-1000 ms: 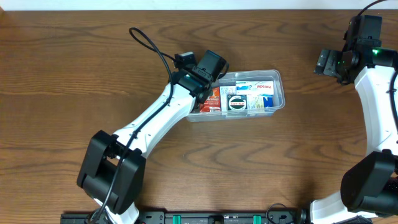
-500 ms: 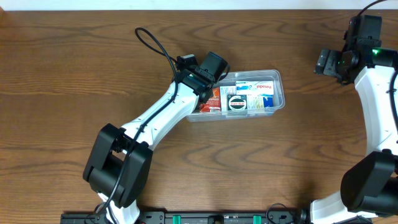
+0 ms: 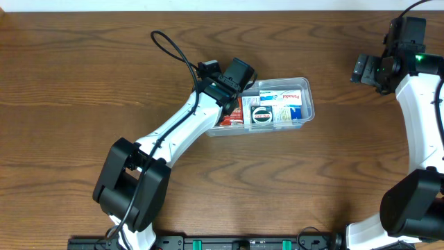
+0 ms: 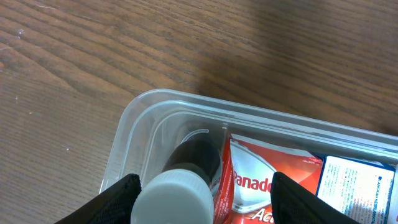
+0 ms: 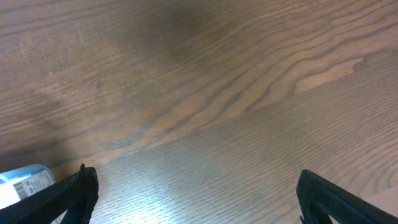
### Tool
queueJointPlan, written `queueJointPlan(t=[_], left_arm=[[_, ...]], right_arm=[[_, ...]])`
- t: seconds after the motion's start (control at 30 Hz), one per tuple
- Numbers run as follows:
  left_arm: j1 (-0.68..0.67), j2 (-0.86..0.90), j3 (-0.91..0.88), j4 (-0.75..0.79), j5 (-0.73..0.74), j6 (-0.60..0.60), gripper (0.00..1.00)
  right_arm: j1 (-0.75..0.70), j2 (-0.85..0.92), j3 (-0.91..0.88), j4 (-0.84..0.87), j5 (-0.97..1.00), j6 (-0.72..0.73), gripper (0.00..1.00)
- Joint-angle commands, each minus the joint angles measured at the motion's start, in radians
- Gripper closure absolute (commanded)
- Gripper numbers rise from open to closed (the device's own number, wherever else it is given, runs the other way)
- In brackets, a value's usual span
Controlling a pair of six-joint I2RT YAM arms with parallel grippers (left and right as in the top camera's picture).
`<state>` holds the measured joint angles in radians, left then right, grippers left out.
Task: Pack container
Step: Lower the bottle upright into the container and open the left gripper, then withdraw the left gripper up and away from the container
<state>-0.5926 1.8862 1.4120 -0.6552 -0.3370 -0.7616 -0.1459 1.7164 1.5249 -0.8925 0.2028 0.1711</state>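
Left gripper (image 4: 208, 198): jaws spread either side of a white-capped dark bottle (image 4: 179, 190), pinching nothing. Container (image 4: 134, 134): directly beneath it, holding the bottle and a red box (image 4: 264, 180) beside the bottle. Right gripper (image 5: 196, 193): jaws spread wide over the wooden table (image 5: 217, 93), container well off to its side

A dark brown wood-grain table (image 3: 69, 83) fills the overhead view, its grain running lengthwise in wavy bands. 1 pale strip (image 3: 208, 4) shows beyond its far edge. In the right wrist view, soft light glares off the tabletop, with dim shadow above.
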Motion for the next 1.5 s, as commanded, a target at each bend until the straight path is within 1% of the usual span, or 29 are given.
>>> queueJointPlan(t=[0.0,0.4,0.53,1.0,1.13,1.2,1.3,1.37,1.43,1.47], left_arm=[[0.003,0.005,-0.001,-0.006,-0.023,0.001,0.33],[0.003,-0.014,-0.001,-0.006,-0.019,0.013,0.33],[0.003,-0.034,-0.001,-0.007,-0.019,0.035,0.34],[0.003,-0.11,-0.001,-0.006,-0.013,0.058,0.34],[0.011,-0.121,-0.001,0.011,-0.019,0.126,0.33],[0.027,-0.123,-0.001,0.013,-0.066,0.162,0.33],[0.07,-0.123,0.0,0.013,-0.19,0.176,0.12],[0.116,-0.123,0.003,0.017,-0.241,0.231,0.05],[0.166,-0.124,0.008,0.019,-0.261,0.291,0.0],[0.197,-0.125,0.008,0.027,-0.262,0.32,0.02]], right_arm=[[-0.003,-0.013,0.011,0.002,0.01,-0.012,0.01],[-0.003,-0.013,0.011,0.002,0.01,-0.012,0.01],[-0.003,-0.013,0.011,0.002,0.01,-0.012,0.01],[-0.003,-0.013,0.011,0.002,0.01,-0.012,0.01],[-0.003,-0.013,0.011,0.002,0.01,-0.012,0.01],[-0.003,-0.013,0.011,0.002,0.01,-0.012,0.01],[-0.003,-0.013,0.011,0.002,0.01,-0.012,0.01],[-0.003,-0.013,0.011,0.002,0.01,-0.012,0.01],[-0.003,-0.013,0.011,0.002,0.01,-0.012,0.01],[-0.003,-0.013,0.011,0.002,0.01,-0.012,0.01]])
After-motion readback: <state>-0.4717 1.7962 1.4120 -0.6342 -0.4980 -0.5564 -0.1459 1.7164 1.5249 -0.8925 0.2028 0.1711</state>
